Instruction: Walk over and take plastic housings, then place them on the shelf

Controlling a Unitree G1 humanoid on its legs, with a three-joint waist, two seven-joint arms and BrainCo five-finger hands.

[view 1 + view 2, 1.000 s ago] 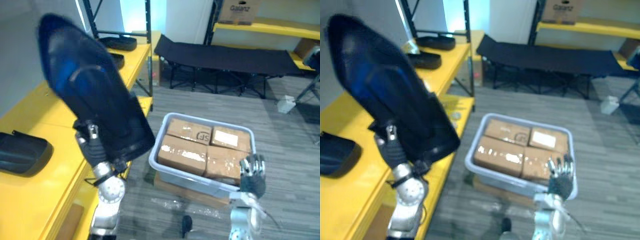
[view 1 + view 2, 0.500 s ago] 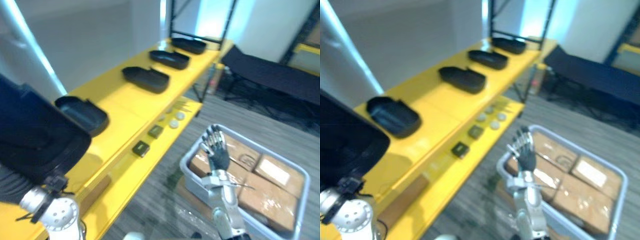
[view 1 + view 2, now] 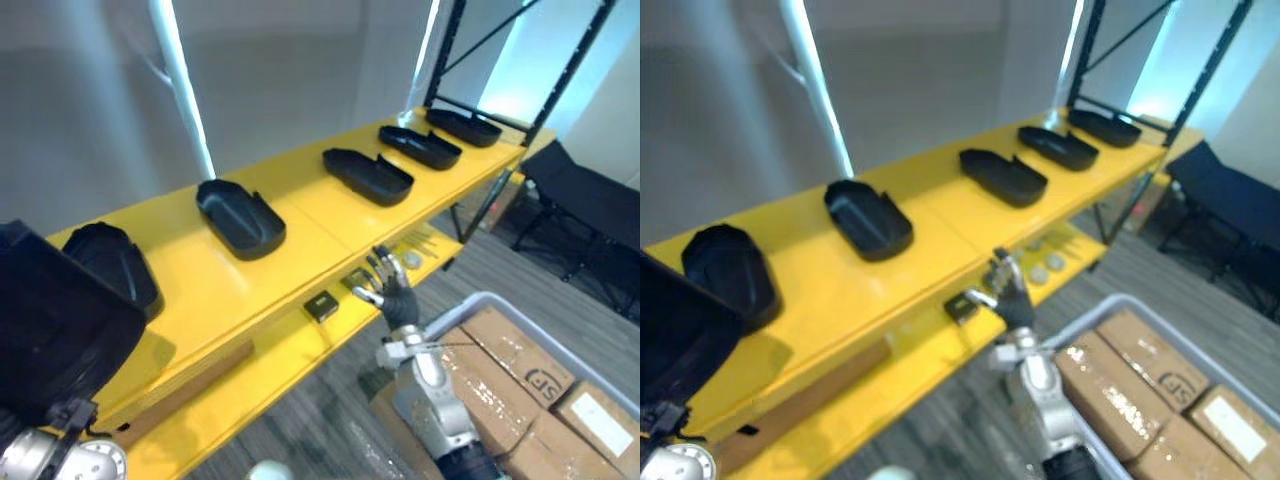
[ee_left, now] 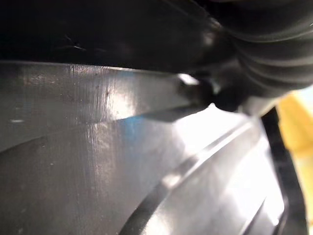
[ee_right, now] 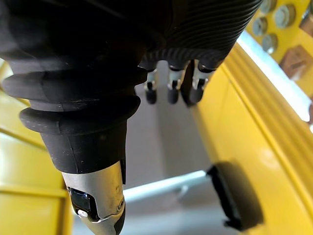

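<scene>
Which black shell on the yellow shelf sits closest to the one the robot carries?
The shell at the row's near end, right beside the carried shell; the other four stretch away along the shelf.

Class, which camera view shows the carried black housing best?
The left eye view: the carried housing shows the most of its shape, beside the yellow shelf. The right eye view cuts more of it off; the left wrist view sees its glossy surface from very close.
</scene>
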